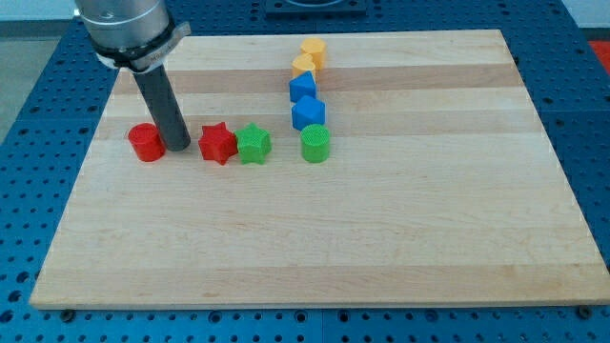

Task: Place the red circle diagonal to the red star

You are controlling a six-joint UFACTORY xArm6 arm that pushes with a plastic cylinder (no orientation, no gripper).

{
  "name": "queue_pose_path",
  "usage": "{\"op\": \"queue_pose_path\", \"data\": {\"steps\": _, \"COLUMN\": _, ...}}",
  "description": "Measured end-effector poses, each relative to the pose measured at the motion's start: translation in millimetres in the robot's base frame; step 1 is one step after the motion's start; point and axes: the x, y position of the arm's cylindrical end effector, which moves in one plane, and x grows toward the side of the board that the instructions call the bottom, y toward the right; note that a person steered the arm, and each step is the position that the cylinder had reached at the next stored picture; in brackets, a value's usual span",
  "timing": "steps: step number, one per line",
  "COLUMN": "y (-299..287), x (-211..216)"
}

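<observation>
The red circle lies on the wooden board at the view's left. The red star lies to its right, touching a green star. My tip stands between the red circle and the red star, right beside the circle's right edge and a short gap left of the star. The dark rod rises from the tip toward the view's top left.
A green circle lies right of the green star. Above it run a blue block, a second blue block and two orange blocks in a column toward the board's top edge.
</observation>
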Motion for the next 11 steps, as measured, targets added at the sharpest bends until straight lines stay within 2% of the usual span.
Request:
{"op": "queue_pose_path", "data": {"steps": 2, "y": 7, "x": 42}}
{"op": "queue_pose_path", "data": {"steps": 4, "y": -29, "x": 42}}
{"op": "queue_pose_path", "data": {"steps": 5, "y": -29, "x": 34}}
{"op": "queue_pose_path", "data": {"steps": 8, "y": -47, "x": -42}}
{"op": "queue_pose_path", "data": {"steps": 11, "y": -97, "x": -45}}
